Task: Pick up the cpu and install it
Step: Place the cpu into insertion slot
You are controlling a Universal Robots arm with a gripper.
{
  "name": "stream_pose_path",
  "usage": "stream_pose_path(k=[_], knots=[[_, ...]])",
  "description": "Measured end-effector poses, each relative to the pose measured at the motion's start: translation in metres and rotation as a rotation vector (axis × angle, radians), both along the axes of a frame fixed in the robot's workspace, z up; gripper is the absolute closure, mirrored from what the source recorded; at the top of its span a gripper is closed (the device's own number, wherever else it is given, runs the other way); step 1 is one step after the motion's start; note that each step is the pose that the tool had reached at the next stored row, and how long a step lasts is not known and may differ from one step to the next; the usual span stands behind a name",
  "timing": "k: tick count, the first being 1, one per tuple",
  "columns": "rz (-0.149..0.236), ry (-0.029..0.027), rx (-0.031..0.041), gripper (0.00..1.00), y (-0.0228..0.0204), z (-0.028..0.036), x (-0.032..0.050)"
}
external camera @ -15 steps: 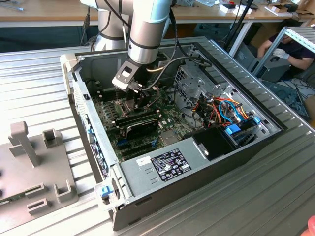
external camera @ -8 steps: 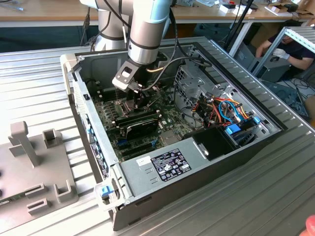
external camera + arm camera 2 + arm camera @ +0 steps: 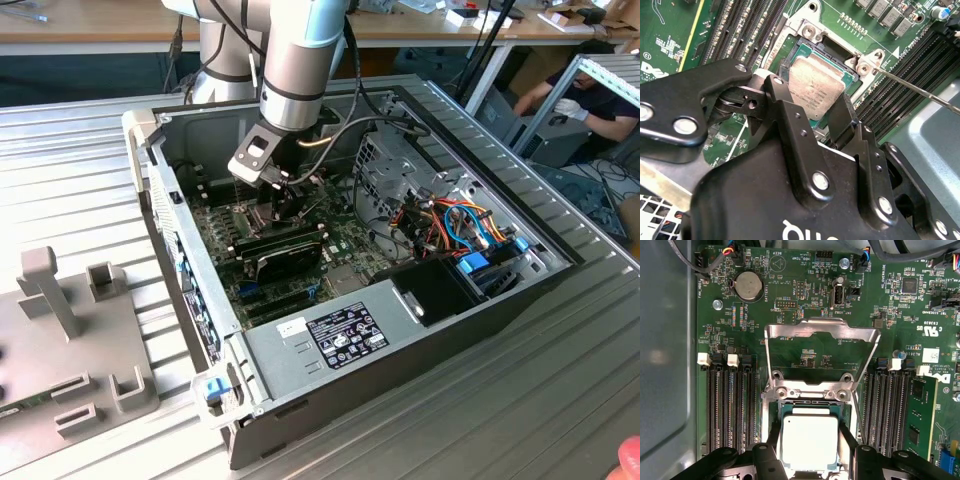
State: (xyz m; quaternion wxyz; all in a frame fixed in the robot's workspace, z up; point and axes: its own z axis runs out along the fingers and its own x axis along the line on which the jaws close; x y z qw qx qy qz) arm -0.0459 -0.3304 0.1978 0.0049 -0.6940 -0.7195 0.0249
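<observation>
cpu (image 3: pixel 810 440) lid: i read it as brushed silver-grey metal, satin sheen, faint print on top. gripper (image 3: pixel 814 102): matt black, smooth, with shiny metal screw heads. socket frame (image 3: pixel 820 332): bare bright metal, lightly scuffed. motherboard (image 3: pixel 805 270): green lacquered board, mild gloss. memory slots (image 3: pixel 730 405): black plastic with white plastic clips. coin cell (image 3: pixel 748 286): dull metal. computer case (image 3: pixel 200 135): grey sheet metal, matt. table (image 3: pixel 80 140): ribbed pale metal, looks like aluminium to me, matt.

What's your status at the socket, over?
Jaws of the gripper shut on the cpu, at the socket. Hinged socket frame swung open. Nothing in the way.
</observation>
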Motion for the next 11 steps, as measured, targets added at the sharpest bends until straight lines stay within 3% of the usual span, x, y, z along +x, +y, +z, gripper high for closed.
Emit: stream_pose_path(k=[11], knots=[[0.000, 0.0000, 0.0002, 0.45, 0.0003, -0.0001, -0.0004]])
